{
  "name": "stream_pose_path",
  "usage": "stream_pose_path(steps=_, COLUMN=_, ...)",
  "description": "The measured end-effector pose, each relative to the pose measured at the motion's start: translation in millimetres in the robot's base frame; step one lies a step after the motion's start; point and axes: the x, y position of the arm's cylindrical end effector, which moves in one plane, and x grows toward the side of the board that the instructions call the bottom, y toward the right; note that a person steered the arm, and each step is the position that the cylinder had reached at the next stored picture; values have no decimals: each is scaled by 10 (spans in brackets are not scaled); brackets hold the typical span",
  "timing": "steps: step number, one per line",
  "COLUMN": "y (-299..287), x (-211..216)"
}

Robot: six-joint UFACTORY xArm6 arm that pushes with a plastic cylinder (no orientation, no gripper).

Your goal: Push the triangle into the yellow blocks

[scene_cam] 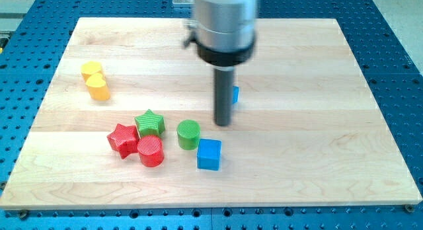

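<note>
My tip (223,123) is near the board's middle. A blue block (235,94), mostly hidden behind the rod, peeks out just to its right; its shape cannot be made out. Two yellow blocks sit touching at the view's left: one (92,69) above, one (98,87) below. They lie far to the left of my tip.
Below and left of my tip is a cluster: a green star (150,122), a red star (123,138), a red cylinder (151,151), a green cylinder (188,133) and a blue cube (209,154). The wooden board (317,124) lies on a blue perforated table.
</note>
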Motion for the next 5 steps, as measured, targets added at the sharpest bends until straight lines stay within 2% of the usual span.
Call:
stream_pose_path(steps=1, y=23, x=195)
stream_pose_path(steps=3, y=-731, x=198)
stream_pose_path(steps=4, y=111, x=153)
stream_pose_path(steps=5, y=331, x=-263)
